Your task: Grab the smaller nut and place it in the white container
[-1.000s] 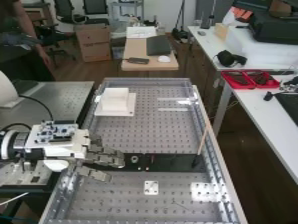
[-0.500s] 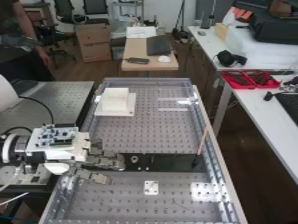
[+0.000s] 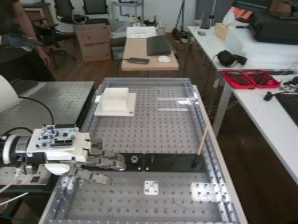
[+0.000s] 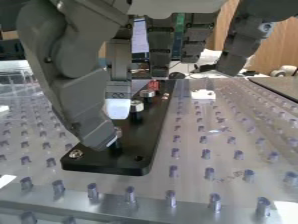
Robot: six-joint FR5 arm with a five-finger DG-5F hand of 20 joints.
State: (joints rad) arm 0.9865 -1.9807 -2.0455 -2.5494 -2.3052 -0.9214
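- The dark grey hand point(image 3: 105, 160) hangs at the near part of the bench point(image 3: 140, 135), its fingers over one end of the flat black bar point(image 3: 169, 163); the white arm point(image 3: 6, 94) enters at the left of the high view.
- In the wrist view the hand point(image 4: 80, 97) is released, its fingers extended and relaxed, nothing gripped; the thumb point(image 4: 86, 112) slants down beside the bar.
- The smaller nut point(image 4: 118, 132) stands on the bar, partly hidden behind the tip of the thumb; whether the two touch cannot be told.
- The larger nut point(image 4: 136, 106) stands next along the bar, upright on its dark post; the bearing point(image 3: 134, 159) stands beyond it, just clear of the fingers in the high view.
- The white container point(image 3: 115, 100) sits toward the far end of the bench, well apart from the hand, on a square white base point(image 3: 125, 113).
- A thin wooden stick point(image 3: 205, 135) with a dark lower end slants upright by the bar's other end; a small white plate with holes point(image 3: 151, 188) lies on the bench between the bar and its near edge.
- A red tray point(image 3: 249, 79) and black headphones point(image 3: 230, 59) rest on the white side table point(image 3: 266, 107); a dark laptop point(image 3: 158, 45) lies on a wooden table point(image 3: 135, 47) behind.
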